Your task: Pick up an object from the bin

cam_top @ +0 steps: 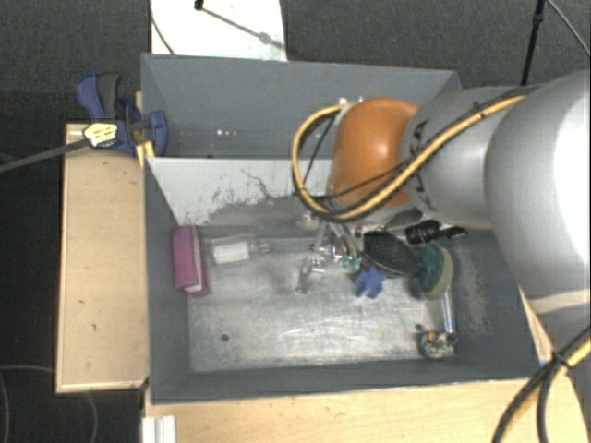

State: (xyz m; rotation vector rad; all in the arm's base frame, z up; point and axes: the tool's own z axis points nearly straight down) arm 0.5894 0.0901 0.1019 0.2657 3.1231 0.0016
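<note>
**A:** Status on the hand?

**B:** Hand (317,264) is down inside the bin (277,330), about mid-floor and toward the back wall. It sits below the orange cover (369,150) on the wrist.

**A:** Open or closed?

**B:** Cannot tell from this angle. Nothing visibly gripped.

**A:** What is it closest to?

**B:** Two candidates. A clear tube (231,250) lies on its side to the left of the hand, apart from it. A small blue piece (367,284) sits just right of the hand, slightly nearer the front. Can't say whether the hand touches the blue piece.

**A:** Other contents?

**B:** Pink block (187,258) by the left wall, lying lengthwise, just beside the clear tube. Right of the blue piece there's a black oval thing (392,255), partly under the arm. A teal round thing (431,270) is right up against the black one on its right. A metal rod (445,317) lies near the front right corner, its dark knobby end toward the front wall, well apart from the hand.
</note>
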